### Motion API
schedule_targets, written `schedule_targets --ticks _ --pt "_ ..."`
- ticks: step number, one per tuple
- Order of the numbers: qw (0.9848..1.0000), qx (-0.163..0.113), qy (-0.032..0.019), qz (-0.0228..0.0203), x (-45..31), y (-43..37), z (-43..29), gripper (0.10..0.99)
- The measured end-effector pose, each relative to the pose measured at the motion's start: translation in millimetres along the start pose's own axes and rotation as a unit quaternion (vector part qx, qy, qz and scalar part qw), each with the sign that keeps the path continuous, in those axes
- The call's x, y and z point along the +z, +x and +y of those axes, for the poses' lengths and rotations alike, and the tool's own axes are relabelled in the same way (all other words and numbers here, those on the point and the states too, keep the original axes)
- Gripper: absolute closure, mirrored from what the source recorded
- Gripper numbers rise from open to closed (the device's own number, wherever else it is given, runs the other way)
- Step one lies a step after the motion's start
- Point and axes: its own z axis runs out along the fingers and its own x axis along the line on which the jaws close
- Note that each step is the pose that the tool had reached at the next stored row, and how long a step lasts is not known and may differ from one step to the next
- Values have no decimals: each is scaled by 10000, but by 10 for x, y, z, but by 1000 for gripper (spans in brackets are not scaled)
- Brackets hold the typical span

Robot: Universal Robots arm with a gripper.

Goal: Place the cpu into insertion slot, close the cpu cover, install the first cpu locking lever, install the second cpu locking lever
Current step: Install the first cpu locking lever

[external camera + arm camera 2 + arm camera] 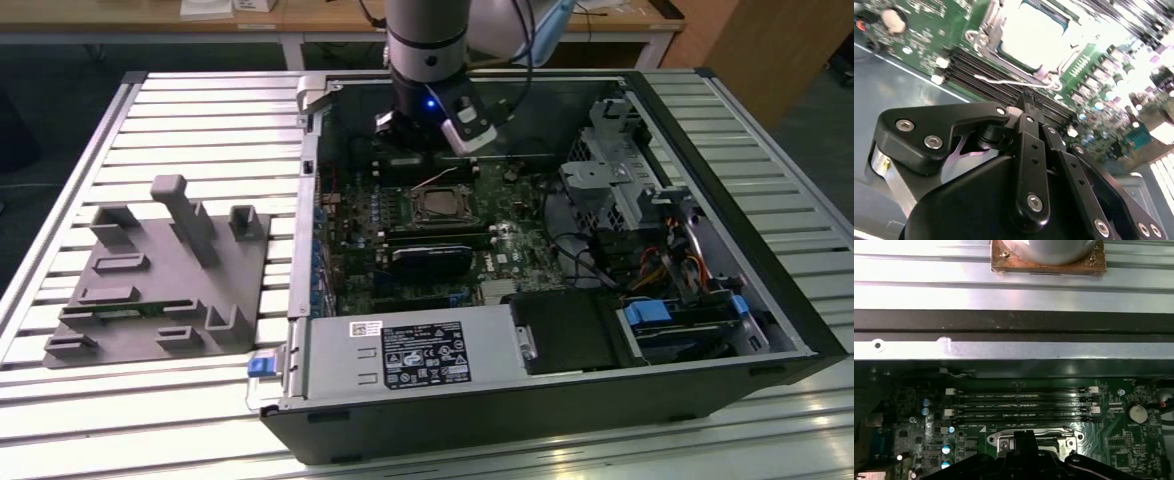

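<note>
While the arm reaches down into the open computer case [694, 330] in the upper middle of the exterior view, its gripper [416, 160] hangs low over the green motherboard [360, 250], just beyond the socket's far edge. Both wrist views show the gripper [1026, 105] [1024, 437] with its fingers pressed together and nothing seen between them. The cpu [441, 207] sits in the insertion slot [416, 210] near the centre of the exterior view, its pale face [1031, 35] glaring bright in the second wrist view. The cpu cover [988, 35] [999, 442] appears to lie flat around it, the window framing the chip. A thin wire lever [1004, 80] stands raised at an angle from the socket's corner, out over the long black memory slots [1019, 405], close to the fingertips (whether they touch it I cannot tell). Outside the case, toward the exterior view's left, a grey moulded fixture [160, 280] rests on the slatted desk [747, 110].
</note>
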Motion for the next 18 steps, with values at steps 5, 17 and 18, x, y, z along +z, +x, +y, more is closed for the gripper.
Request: schedule_targets --ticks 5,17,18 --pt "9999 -28 12 -126 28 0 -6 973" --pt "9998 -27 12 -179 110 -54 -2 973" --pt "9998 -25 12 -181 120 -55 4 973"
